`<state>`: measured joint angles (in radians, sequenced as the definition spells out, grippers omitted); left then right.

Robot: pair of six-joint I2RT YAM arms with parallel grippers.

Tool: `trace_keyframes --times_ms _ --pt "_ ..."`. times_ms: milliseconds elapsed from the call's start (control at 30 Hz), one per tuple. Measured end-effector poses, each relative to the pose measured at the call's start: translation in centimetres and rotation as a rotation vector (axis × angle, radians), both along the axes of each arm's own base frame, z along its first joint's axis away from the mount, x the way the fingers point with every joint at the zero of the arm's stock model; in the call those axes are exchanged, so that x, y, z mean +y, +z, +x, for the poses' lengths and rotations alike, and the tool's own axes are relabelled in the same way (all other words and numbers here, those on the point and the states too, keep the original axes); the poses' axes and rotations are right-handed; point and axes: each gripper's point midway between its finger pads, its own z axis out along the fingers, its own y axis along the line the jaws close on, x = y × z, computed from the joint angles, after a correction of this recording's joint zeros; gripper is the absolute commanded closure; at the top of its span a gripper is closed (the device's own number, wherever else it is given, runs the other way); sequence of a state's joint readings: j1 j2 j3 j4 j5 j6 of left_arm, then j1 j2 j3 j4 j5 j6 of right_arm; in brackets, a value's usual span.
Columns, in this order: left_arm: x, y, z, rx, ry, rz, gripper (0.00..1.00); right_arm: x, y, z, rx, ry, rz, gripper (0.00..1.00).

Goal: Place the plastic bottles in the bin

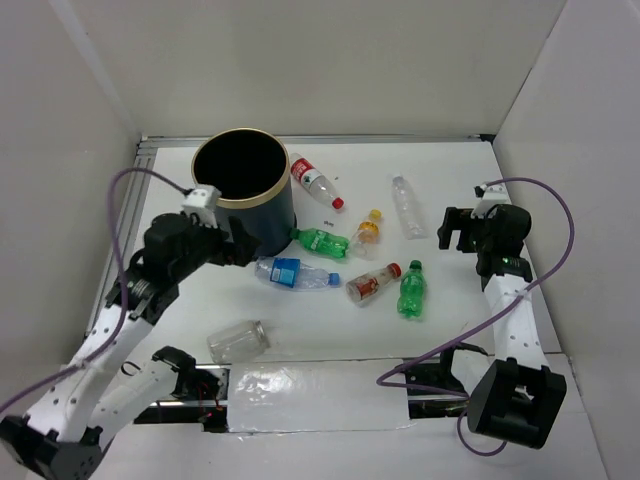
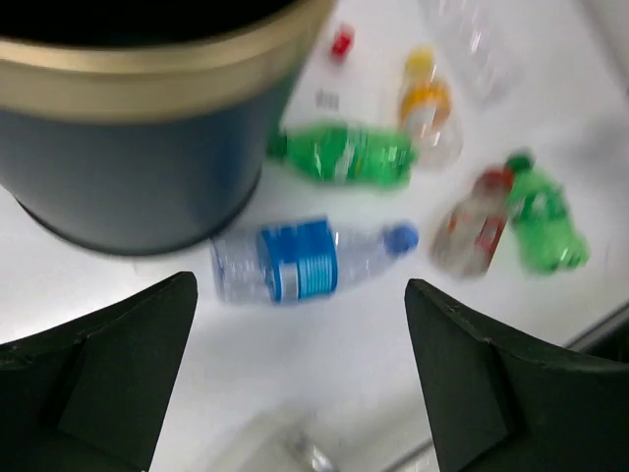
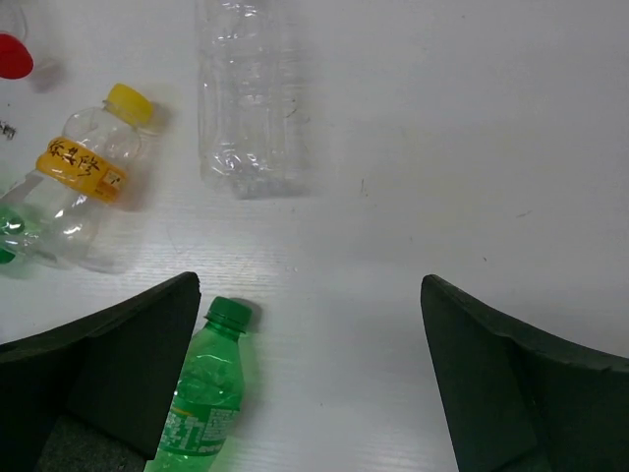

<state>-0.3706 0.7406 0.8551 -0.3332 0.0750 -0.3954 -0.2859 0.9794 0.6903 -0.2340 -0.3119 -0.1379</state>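
On the white table point(image 1: 450, 160), closest to the arm bases, a clear unlabelled bottle point(image 1: 238, 341) lies on its side; further in lie a blue-labelled bottle point(image 1: 293, 273), a red-capped bottle point(image 1: 372, 283) and, just beside that one, a green bottle point(image 1: 411, 290); the left gripper point(image 2: 300, 290) hangs just in front of the bin point(image 1: 243, 190), jaws spread wide and holding nothing, with the blue-labelled bottle showing below between its fingers; the right gripper point(image 3: 310, 290) sits at the right side of the table, jaws also wide apart and empty; further back lie a second green bottle point(image 1: 322, 241), its end close against the bin's wall, a yellow-capped bottle point(image 1: 367, 230) and a clear crumpled bottle point(image 1: 407, 206); the dark bin with its gold rim stands upright at the far left, and a red-labelled bottle point(image 1: 316, 182) lies just beside its right wall; every bottle in sight lies on the table outside the bin
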Motion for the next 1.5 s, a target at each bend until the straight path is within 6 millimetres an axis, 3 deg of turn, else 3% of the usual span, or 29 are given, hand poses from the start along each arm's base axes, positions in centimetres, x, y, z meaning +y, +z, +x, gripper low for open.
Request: trace_keyframes --times_ms 133,267,333,400,433,467,533,567,600,733,833,933,1000,1067,1233,1400,1500 --pt "-1.7 -5.6 -1.4 0.211 -0.101 0.104 0.01 0.2 -0.3 0.0 0.008 0.009 0.007 0.00" --pt "-3.1 -6.9 -3.2 0.270 -0.193 0.160 0.01 0.7 -0.5 0.1 0.011 0.056 0.007 0.00" --pt "-3.9 -7.0 -3.6 0.277 -0.236 0.186 0.08 1.1 -0.6 0.1 0.010 0.092 0.001 0.05" --pt "-4.7 -7.0 -3.9 0.295 -0.273 0.214 0.18 1.6 -0.9 0.0 0.014 0.146 -0.016 0.42" --pt "-5.2 -7.1 -4.1 0.307 -0.295 0.234 0.28 1.8 -1.1 0.0 0.019 0.174 -0.024 0.60" --pt "-5.7 -7.2 -4.2 0.321 -0.317 0.261 0.44 2.1 -1.5 -0.1 0.032 0.200 -0.027 0.75" --pt "-6.9 -7.4 -4.5 0.350 -0.366 0.320 0.44 2.6 -2.4 -0.4 0.063 0.245 -0.015 0.61" --pt "-7.6 -7.8 -4.8 0.373 -0.393 0.353 0.42 2.9 -2.9 -0.5 0.080 0.265 -0.004 0.32" --pt "-8.2 -8.2 -5.2 0.397 -0.425 0.389 0.27 3.2 -3.3 -0.7 0.095 0.278 0.008 0.21" --pt "-10.5 -11.2 -7.0 0.505 -0.545 0.558 0.15 4.0 -3.8 -1.1 0.104 0.345 0.012 0.00" --pt "-10.6 -14.4 -8.9 0.601 -0.586 0.695 0.07 4.3 -3.6 -1.1 0.093 0.372 0.010 0.00" --pt "-9.6 -15.9 -9.7 0.653 -0.583 0.789 0.07 4.4 -3.6 -1.1 0.088 0.389 0.003 0.00" --pt "-9.2 -16.0 -9.9 0.655 -0.573 0.825 0.07 4.4 -3.6 -1.1 0.085 0.396 -0.003 0.00" --pt "-8.7 -15.9 -9.9 0.651 -0.552 0.862 0.01 4.4 -3.6 -1.1 0.083 0.401 -0.010 0.00" --pt "-8.1 -15.2 -10.1 0.667 -0.507 0.903 0.01 4.5 -3.7 -1.1 0.081 0.414 -0.012 0.00" --pt "-9.6 -15.5 -10.1 0.766 -0.469 0.948 0.01 4.7 -4.1 -1.1 0.091 0.424 0.001 0.00" --pt "-9.9 -17.0 -11.7 0.862 -0.425 1.015 0.01 4.7 -4.3 -1.1 0.097 0.427 0.006 0.00"
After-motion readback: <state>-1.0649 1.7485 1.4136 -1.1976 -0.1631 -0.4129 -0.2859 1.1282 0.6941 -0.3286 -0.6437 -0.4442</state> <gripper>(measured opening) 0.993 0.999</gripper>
